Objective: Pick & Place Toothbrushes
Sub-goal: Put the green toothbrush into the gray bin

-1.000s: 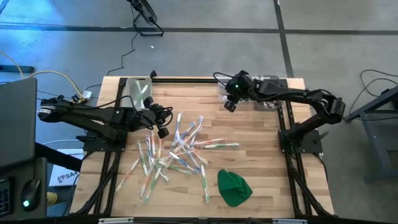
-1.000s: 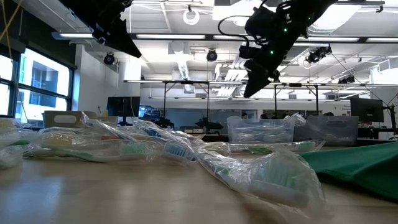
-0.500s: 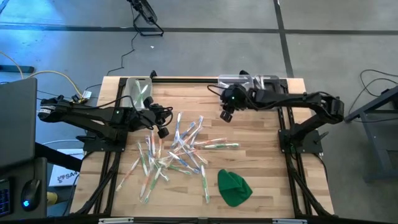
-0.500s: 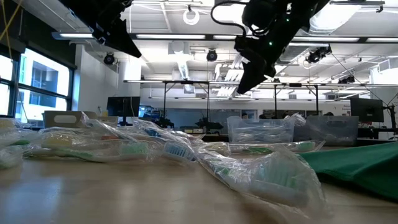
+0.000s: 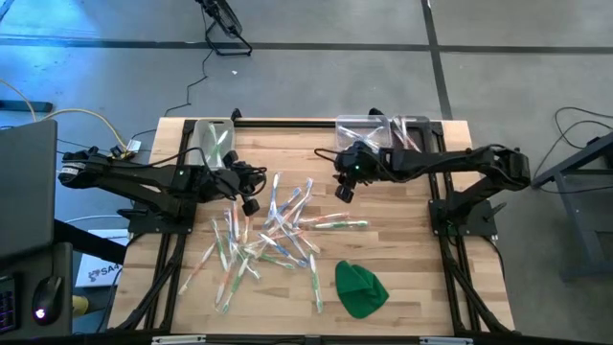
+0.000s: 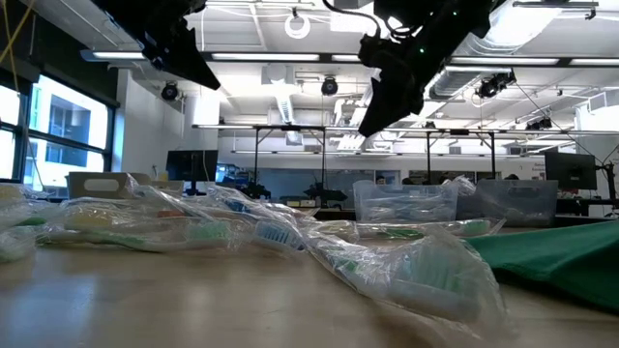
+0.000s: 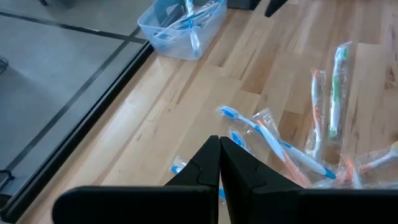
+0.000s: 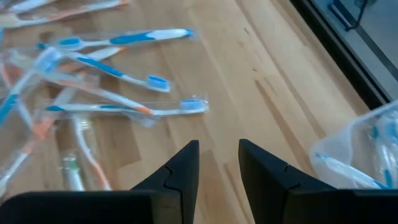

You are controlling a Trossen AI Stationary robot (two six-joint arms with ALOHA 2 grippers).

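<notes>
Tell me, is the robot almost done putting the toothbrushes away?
Not nearly. A few sit in the bins. The right pincer is open and empty above the table; the left pincer is shut, empty. Most toothbrushes lie scattered.

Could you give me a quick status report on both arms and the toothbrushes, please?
Left gripper shut, empty, above the pile's edge. Right gripper open, empty, above bare wood near the bin. Toothbrushes scattered mid-table. Green cloth lies clear.
</notes>
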